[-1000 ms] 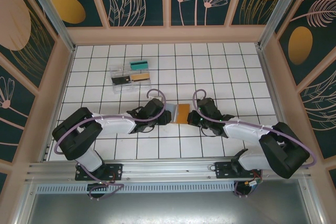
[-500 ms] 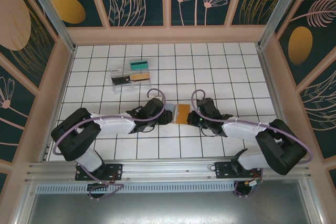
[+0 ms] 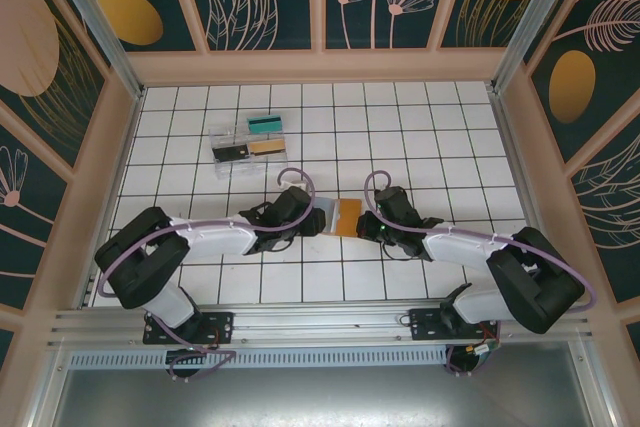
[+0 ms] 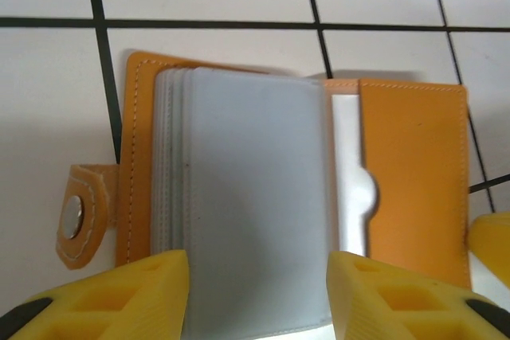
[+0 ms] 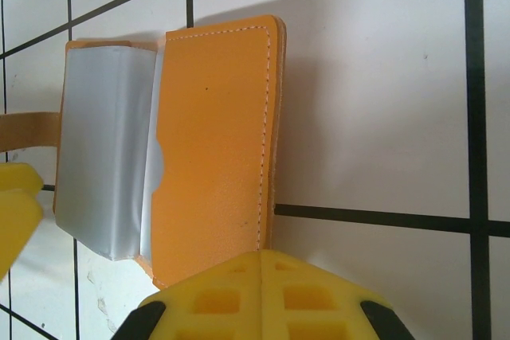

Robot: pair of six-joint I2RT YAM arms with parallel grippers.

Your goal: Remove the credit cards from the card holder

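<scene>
Small change over the last second: left gripper point(image 4: 256, 272) crept toward 3 o'clock, right gripper point(image 5: 263, 284) stayed put. The small flat orange-brown leather card holder point(image 3: 346, 216) hasn't moved. It lies open mid-way on the white tiled table point(image 3: 420, 127), left gripper at its 9 o'clock, right at its 3.

No card is out; judged still lining up a grasp.

- **Left gripper:** jaws wide, straddling the grey plastic sleeve stack point(image 4: 247, 197) at its 6 o'clock edge. Contact unclear.
- **Right gripper:** fingers look closed together over the orange cover's 6 o'clock edge. Pinching or just pressing, cannot tell.

White-shelled arms point(image 3: 212, 237) with black joints, looping lilac cables point(image 3: 294, 173); yellow latticed claw fingers point(image 4: 119, 292), black pads
</scene>
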